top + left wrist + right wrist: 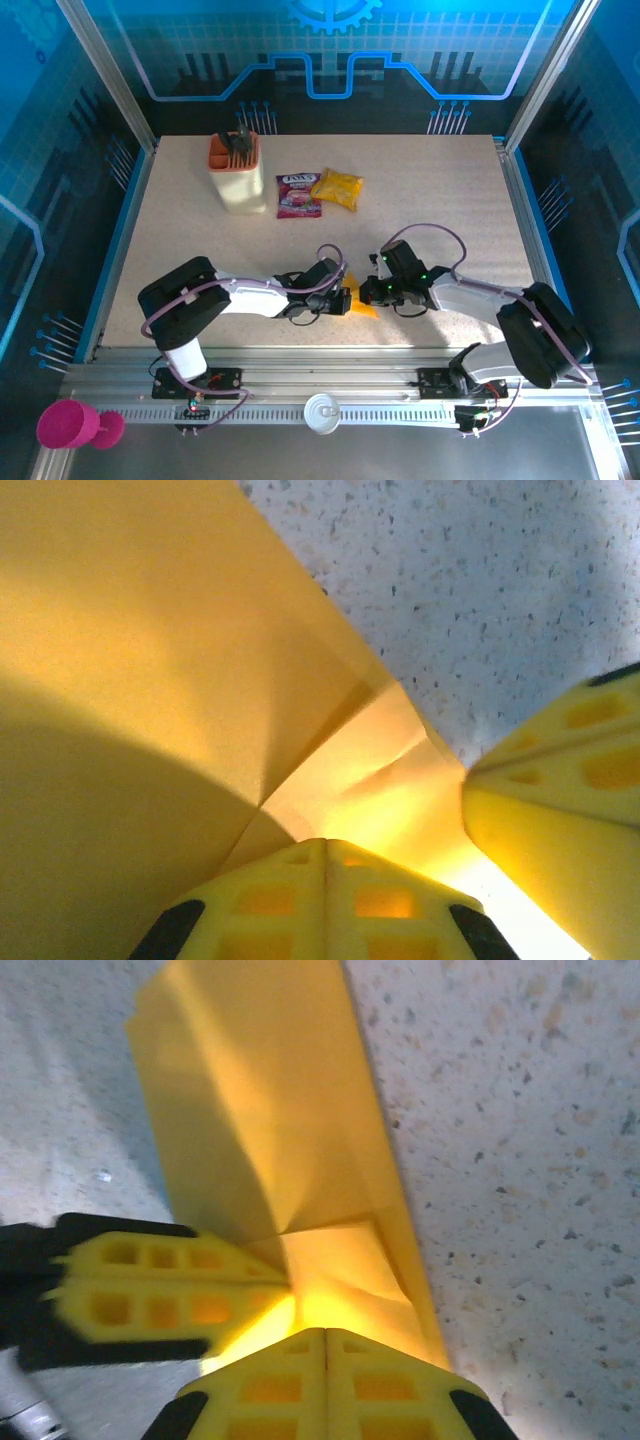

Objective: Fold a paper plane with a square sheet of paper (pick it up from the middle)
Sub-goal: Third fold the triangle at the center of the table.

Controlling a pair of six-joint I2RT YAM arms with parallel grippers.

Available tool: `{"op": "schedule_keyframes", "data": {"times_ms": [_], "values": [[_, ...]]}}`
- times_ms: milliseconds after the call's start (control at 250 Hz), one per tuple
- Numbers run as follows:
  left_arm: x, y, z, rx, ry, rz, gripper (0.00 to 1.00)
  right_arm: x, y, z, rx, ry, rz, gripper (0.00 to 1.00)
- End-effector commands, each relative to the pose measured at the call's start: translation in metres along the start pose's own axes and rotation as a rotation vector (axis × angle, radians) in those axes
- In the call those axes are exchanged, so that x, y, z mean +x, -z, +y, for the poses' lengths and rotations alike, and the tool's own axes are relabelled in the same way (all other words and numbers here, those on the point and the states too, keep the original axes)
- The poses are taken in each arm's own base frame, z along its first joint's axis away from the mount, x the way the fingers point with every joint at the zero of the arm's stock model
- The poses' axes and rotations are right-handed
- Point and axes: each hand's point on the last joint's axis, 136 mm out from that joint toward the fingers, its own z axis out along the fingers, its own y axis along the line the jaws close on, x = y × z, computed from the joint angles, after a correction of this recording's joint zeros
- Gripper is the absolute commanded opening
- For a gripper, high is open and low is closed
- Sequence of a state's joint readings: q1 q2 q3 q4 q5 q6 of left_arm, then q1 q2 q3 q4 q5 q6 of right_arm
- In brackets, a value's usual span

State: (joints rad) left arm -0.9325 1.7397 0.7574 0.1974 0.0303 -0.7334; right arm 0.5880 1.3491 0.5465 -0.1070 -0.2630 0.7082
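The square sheet of paper (357, 302), orange-yellow and folded into a narrow strip, lies on the speckled table near the front edge, between my two grippers. In the left wrist view the paper (180, 680) runs right up to my left gripper (325, 842), whose jaws are shut on a small raised flap. My right gripper (325, 1332) is shut on the same flap of the paper (270, 1120) from the other side. The two grippers' tips almost meet, with the left gripper's fingers (170, 1290) coming in from the left. The pinched edge itself is hidden behind the fingertips.
At the back of the table stand a cream holder (237, 172) with an orange rim, a purple-red packet (297, 194) and a glossy yellow snack bag (337, 188). A white cap (322, 411) and a pink cup (68, 425) sit in front of the table on the rail.
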Motion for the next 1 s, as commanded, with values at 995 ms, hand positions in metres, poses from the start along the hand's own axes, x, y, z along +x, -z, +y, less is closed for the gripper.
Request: {"op": "schedule_keyframes", "data": {"times_ms": [995], "values": [[0.002, -0.008, 0.036, -0.151, 0.102, -0.04, 0.0, 0.027, -0.03, -0.048, 0.118, -0.183, -0.093, 0.0]]}}
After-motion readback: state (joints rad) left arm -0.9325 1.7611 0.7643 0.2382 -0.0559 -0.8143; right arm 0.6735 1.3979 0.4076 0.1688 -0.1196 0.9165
